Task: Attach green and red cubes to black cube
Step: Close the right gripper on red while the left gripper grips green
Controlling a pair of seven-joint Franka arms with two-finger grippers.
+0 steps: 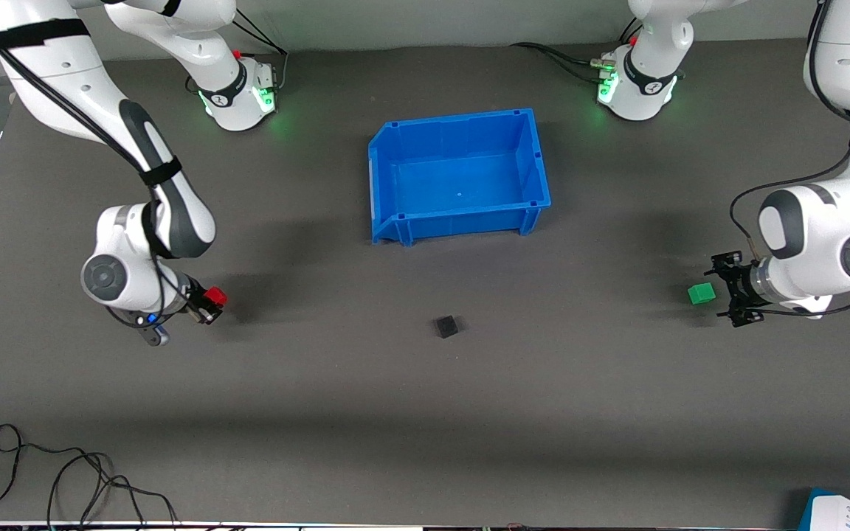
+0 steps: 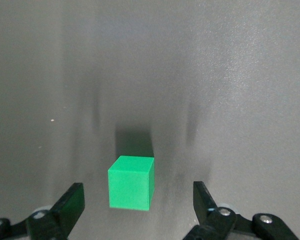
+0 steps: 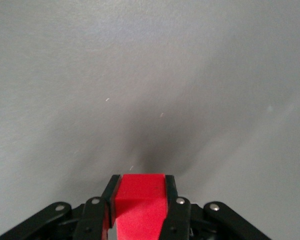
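The right end effector (image 3: 140, 210) clamps the small bright red plastic cube (image 1: 215, 297) near the right arm's end of the grey tabletop (image 1: 425, 413). The left end effector (image 2: 139, 202) hovers open near the small bright green plastic cube (image 2: 131, 183), ungrasped. The tiny matte black cube (image 1: 446, 326) lies loose mid-tabletop, nearer the camera than the blue plastic bin (image 1: 536, 158); a one-sided push could slide it away.

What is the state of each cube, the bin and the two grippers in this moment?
red cube: clamped between the right gripper's jaws, off the mat.
green cube: on the mat, free, near the open jaws.
black cube: alone on the mat, nothing attached.
blue bin: upright, nothing visible inside.
right gripper: shut on the red cube.
left gripper: open near the green cube, not touching it.
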